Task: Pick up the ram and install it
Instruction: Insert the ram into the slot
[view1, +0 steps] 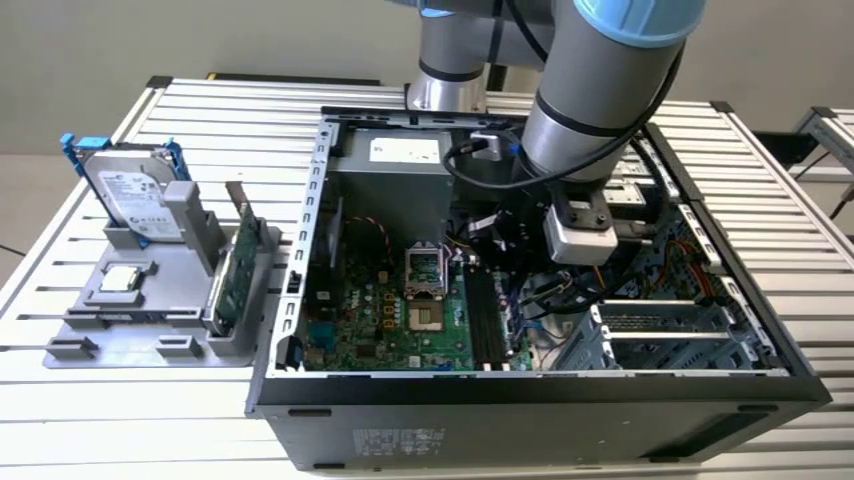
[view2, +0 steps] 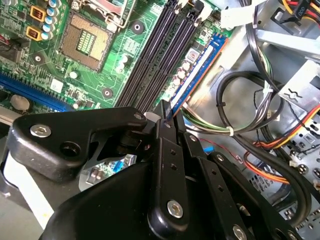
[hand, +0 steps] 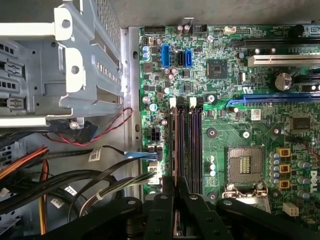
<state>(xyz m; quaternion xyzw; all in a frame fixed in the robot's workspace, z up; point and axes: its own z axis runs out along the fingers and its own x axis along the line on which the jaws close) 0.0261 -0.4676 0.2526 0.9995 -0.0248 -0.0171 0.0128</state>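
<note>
Up close, in the second wrist view, the black gripper (view2: 167, 112) was pinched together on the near end of the ram (view2: 197, 75), a slim blue stick seen edge-on. The ram ran away from the fingertips, parallel to the black memory slots (view2: 157, 50) and just beside them, on the side toward the bare metal case floor and the bundle of black cables (view2: 240, 100). Whether it sat in a slot or only hung over the edge of the green motherboard (view2: 100, 75), I could not tell. In the first wrist view the same fingers (hand: 172, 187) met over the end of the slot bank (hand: 186, 140), with the open processor socket (hand: 245, 165) beside the slots and the grey drive cage (hand: 65, 60) beyond the cables. From the exterior view, the arm (view1: 607, 90) reached down into the open computer case (view1: 534, 395), its wrist hanging above the motherboard's side nearer the exterior view's right. Well apart, on the slatted table toward the exterior view's left, a grey parts holder (view1: 134, 320) carried a hard drive (view1: 134, 195) in a blue bracket, standing on edge, and a green circuit card (view1: 238, 265) upright beside it.
</note>
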